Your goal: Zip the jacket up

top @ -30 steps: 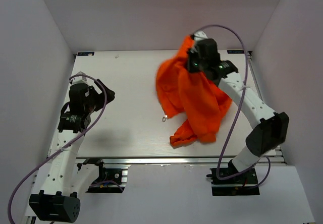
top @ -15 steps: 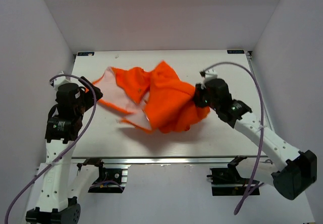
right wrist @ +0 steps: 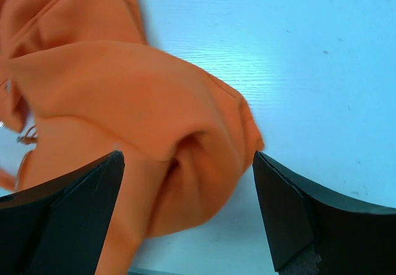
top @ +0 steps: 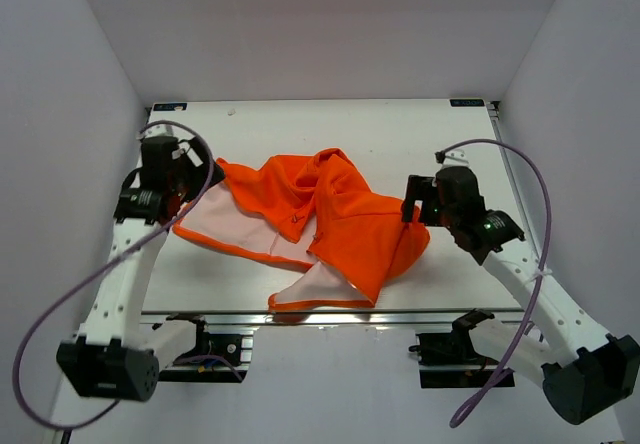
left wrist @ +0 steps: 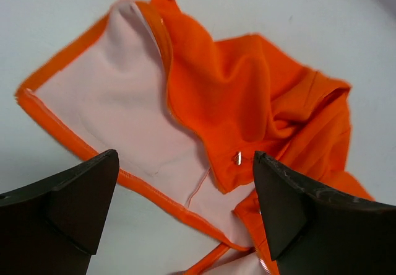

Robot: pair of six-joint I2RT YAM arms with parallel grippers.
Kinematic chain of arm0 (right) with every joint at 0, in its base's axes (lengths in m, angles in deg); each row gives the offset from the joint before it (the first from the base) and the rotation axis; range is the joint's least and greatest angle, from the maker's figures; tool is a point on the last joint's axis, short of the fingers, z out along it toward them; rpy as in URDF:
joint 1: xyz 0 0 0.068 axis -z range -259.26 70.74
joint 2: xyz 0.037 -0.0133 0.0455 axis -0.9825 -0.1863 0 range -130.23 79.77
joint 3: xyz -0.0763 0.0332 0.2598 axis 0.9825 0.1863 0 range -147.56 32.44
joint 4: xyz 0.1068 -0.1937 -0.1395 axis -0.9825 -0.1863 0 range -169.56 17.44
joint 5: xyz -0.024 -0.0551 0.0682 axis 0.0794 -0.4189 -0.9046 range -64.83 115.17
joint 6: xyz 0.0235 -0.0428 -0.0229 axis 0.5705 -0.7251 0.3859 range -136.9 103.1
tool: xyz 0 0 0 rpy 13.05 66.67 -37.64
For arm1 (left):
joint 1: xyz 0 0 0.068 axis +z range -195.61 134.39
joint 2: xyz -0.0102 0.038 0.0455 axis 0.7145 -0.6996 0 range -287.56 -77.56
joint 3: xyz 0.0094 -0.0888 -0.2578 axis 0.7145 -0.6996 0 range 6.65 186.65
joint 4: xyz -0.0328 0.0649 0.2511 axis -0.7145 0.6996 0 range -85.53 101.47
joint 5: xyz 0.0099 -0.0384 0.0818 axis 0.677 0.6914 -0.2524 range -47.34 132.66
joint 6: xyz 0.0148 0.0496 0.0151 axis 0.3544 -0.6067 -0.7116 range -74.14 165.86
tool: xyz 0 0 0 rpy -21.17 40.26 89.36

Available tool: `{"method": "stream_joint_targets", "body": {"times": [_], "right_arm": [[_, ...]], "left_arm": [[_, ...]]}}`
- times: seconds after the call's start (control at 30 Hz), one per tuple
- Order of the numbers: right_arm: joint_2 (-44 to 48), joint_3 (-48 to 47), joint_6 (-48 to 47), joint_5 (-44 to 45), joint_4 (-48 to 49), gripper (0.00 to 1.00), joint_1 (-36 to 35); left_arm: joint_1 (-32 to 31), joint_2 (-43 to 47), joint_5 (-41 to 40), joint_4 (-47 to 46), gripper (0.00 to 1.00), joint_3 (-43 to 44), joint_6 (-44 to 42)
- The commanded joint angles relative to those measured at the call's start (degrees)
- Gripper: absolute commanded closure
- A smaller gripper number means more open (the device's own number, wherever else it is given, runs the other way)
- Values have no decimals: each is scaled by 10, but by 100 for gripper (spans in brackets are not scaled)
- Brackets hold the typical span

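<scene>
1. A second ago the right gripper (top: 413,210) held the jacket (top: 340,214) lifted at the upper right of the top view. Now its jaws stand wide apart and hold nothing.
2. The jacket lies crumpled in the middle of the table (top: 420,134), with its pink lining (top: 240,234) open toward the left.
3. The left gripper (top: 195,179), also wide open and empty, hovers at the jacket's left edge.
4. We judge that the cloth is now laid down, but both zipper sides are not yet found and aligned.
</scene>
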Motion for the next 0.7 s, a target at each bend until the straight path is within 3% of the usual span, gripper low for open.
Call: {"method": "stream_joint_targets", "body": {"times": [0.0, 0.1, 0.23, 0.43, 0.53, 0.67], "right_arm": [[-21, -41, -38, 4, -13, 11, -63], [-50, -72, -39, 115, -42, 11, -150], [-89, -102, -40, 146, -30, 11, -242], [-181, -144, 38, 159, 50, 11, -282], [-231, -143, 55, 153, 129, 11, -282], [-308, -193, 65, 179, 150, 12, -281]], "left_arm": [[-27, -62, 57, -11, 2, -2, -34], [-88, -92, 14, -13, 2, 4, -55], [-163, -120, 20, -41, 2, -11, -84], [-253, -201, 10, -109, 2, -28, -103], [-281, -247, -6, -130, 2, -11, -107], [-293, -319, -7, -144, 3, 13, -109]]}}
